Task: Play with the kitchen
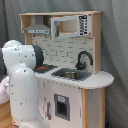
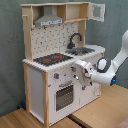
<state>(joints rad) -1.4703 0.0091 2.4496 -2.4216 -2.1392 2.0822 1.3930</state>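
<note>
I'm at the toy kitchen (image 2: 50, 75) front, my gripper (image 2: 80, 75) beside the oven door (image 2: 64, 96) at its 2 o'clock; finger state unclear. Next: reach a knob (image 2: 56, 76).

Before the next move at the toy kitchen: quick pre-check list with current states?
1. Gripper at the kitchen front, beside the knobs above the oven door: ok in the second exterior view.
2. Finger state or contact with the front panel: cannot tell.
3. Hob free of loose items: ok in the second exterior view.
4. Sink contents: something sits in the basin in the first exterior view; what it is, cannot tell.
5. Tap upright behind the sink, away from the arm: ok.
6. First exterior view of the contact area: not ok, the arm's body blocks it.
</note>
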